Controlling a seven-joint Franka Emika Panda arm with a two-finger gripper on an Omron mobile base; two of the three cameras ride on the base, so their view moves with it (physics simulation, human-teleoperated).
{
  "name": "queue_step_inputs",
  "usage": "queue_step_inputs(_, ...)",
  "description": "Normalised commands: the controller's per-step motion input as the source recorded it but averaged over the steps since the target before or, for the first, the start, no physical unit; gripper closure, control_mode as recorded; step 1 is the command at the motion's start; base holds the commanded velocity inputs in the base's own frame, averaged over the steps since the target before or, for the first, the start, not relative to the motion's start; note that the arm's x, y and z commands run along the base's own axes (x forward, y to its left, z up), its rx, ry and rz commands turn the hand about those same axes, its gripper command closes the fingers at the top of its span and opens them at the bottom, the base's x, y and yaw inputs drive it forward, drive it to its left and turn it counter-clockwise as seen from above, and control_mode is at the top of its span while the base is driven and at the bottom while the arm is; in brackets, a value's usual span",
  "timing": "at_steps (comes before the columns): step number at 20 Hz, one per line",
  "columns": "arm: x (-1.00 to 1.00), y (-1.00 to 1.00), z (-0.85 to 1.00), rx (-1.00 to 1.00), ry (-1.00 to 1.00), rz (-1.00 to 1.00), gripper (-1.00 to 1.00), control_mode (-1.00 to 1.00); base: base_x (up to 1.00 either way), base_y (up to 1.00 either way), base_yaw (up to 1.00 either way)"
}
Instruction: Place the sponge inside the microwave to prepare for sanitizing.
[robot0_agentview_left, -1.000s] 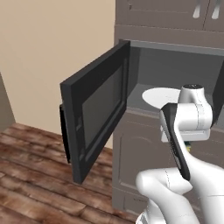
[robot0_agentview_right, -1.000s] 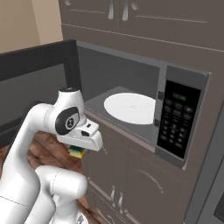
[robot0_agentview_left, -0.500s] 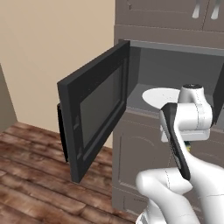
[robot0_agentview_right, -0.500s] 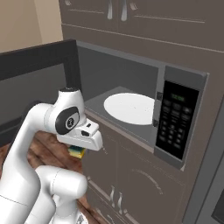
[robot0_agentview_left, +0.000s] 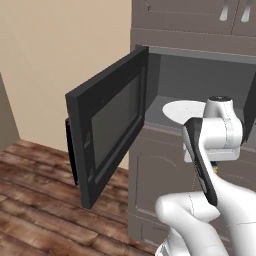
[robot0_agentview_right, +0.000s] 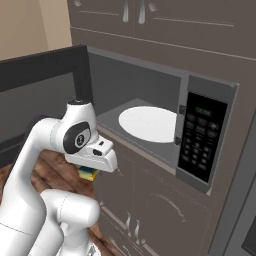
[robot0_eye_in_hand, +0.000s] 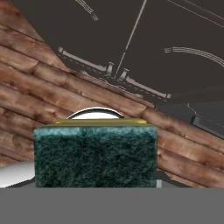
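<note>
Small flat yellow-green sponge with dark green scouring face: judged light, soft, compressible. Clamped across its sides by the white arm's two-finger gripper, below the open dark grey microwave.

sponge is showing a mottled dark green face with a yellow edge, microwave is looking dark grey with a white turntable, floor is wearing brown wood grain
</note>
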Motion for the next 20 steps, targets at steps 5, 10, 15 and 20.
queue_step_inputs(5,0.0,0.0,0.0,0.0,0.0,0.0,1.0,-1.0,0.0,0.0,0.0)
queue_step_inputs(10,0.0,0.0,0.03,0.0,-0.05,0.0,1.0,-1.0,0.0,0.0,0.0)
queue_step_inputs(15,0.0,0.0,0.25,0.0,-0.11,0.0,1.0,-1.0,0.0,0.0,0.0)
queue_step_inputs(20,-0.02,0.0,0.55,-0.05,-0.14,-0.02,1.0,-1.0,0.0,0.0,0.0)
